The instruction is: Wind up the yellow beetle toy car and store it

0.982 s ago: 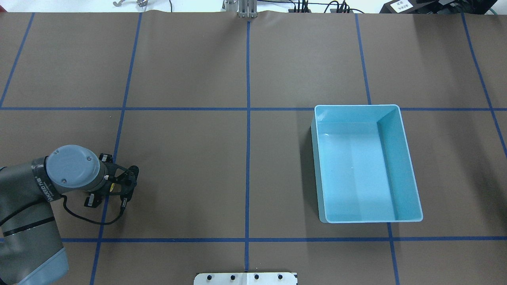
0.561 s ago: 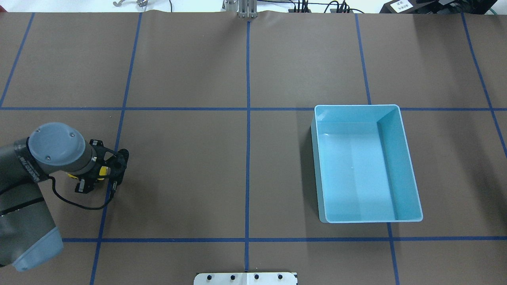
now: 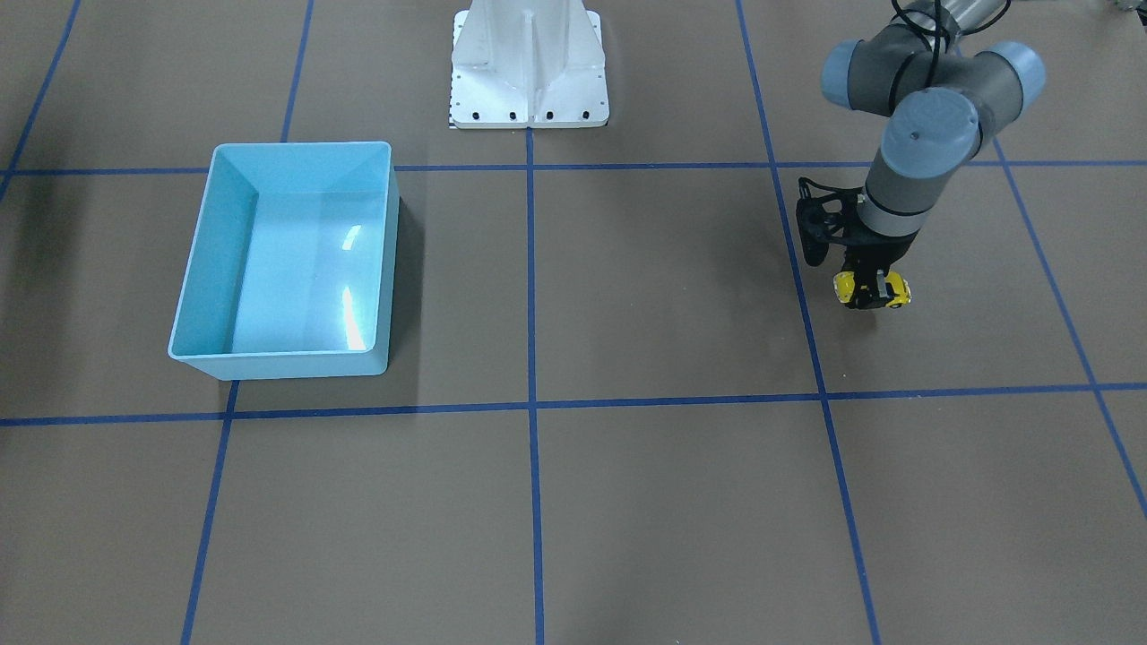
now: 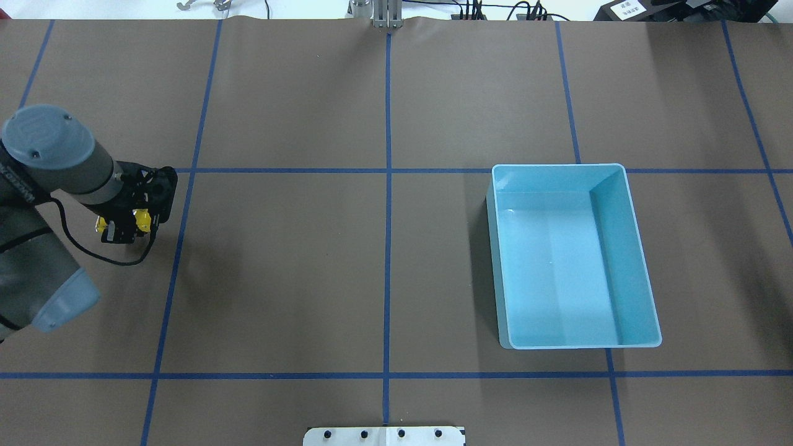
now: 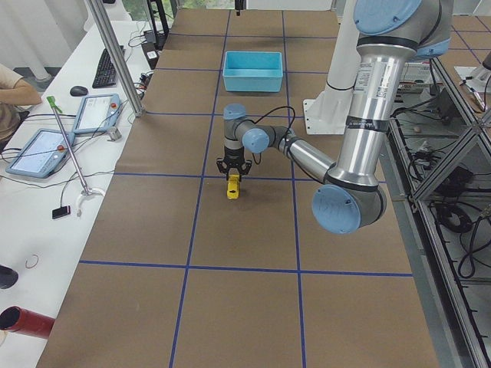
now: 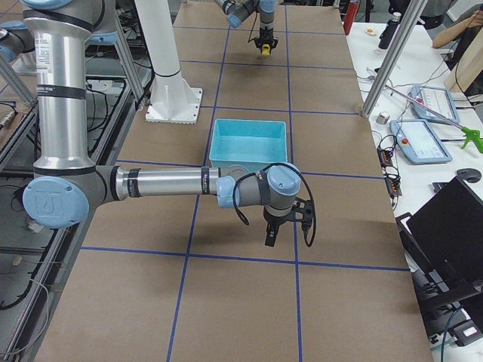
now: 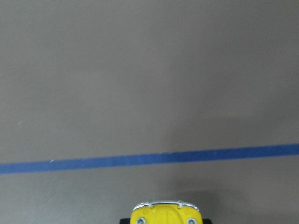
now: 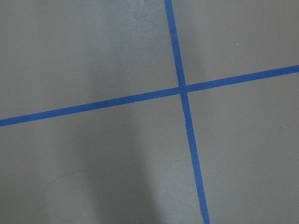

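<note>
The yellow beetle toy car sits between the fingers of my left gripper, low over the brown table on the robot's left side. The overhead view shows the gripper shut on the car. In the left wrist view the car's yellow nose shows at the bottom edge, in front of a blue tape line. I cannot tell whether its wheels touch the table. The light blue bin stands empty on the right side. My right gripper hangs over the table beyond the bin; it is open.
The white robot base plate stands at the middle of the table's robot-side edge. Blue tape lines divide the brown table into squares. A side desk with tablets runs along the operators' side.
My left gripper has moved with the car away from the robot and further towards the left edge, across about a third of a grid square. The bin has not moved.
</note>
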Available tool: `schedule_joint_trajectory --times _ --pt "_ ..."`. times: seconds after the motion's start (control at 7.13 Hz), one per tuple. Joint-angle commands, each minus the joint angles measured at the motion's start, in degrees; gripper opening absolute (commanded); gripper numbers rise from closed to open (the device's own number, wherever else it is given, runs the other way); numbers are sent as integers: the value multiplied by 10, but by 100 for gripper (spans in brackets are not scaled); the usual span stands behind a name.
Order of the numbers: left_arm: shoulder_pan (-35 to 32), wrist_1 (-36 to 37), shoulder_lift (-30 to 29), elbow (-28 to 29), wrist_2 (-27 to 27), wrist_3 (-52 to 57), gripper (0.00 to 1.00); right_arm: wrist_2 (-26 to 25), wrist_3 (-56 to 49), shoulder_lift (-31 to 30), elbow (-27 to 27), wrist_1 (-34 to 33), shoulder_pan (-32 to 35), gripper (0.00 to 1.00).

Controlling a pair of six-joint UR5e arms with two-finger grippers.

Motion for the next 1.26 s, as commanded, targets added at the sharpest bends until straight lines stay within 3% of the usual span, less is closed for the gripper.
schedule_joint_trajectory --times 0.0,0.28,0.7,1.12 --pt "-33 -3 -63 64 -16 75 29 0 0 2 1 1 0 100" --pt "-29 3 -99 83 -19 64 29 -1 -1 1 0 0 -1 100" --pt "-28 -9 -99 88 -23 -19 29 -1 -1 -1 1 -1 -1 100" --pt "-17 -32 -99 102 -51 -35 29 -1 -1 -1 1 -2 -1 100"
